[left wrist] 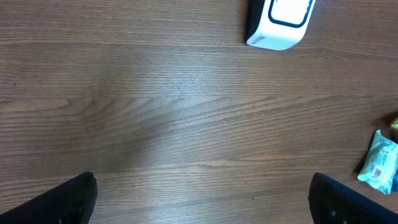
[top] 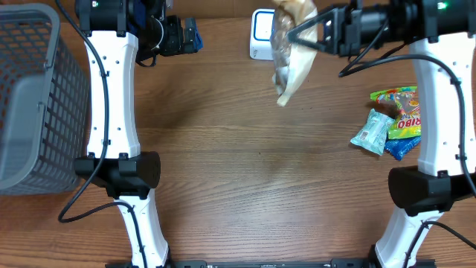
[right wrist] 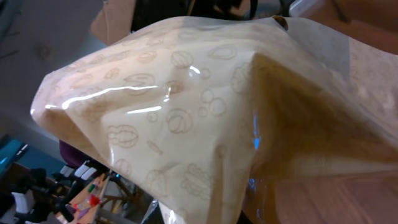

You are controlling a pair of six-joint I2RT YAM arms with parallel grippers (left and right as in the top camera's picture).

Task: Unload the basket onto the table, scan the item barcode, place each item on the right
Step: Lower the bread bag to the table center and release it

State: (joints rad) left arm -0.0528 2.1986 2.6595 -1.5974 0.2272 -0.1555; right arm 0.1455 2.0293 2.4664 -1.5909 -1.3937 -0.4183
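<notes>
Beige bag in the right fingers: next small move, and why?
Likely lower the beige bag and let it go onto the table in front of the white scanner. The right fingers are shut on it, it hangs at the scanner's edge, and no barcode shows in any view.

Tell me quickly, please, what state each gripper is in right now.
Left gripper: open, holding nothing.
Right gripper: shut on the beige, glossy plastic pouch.
</notes>
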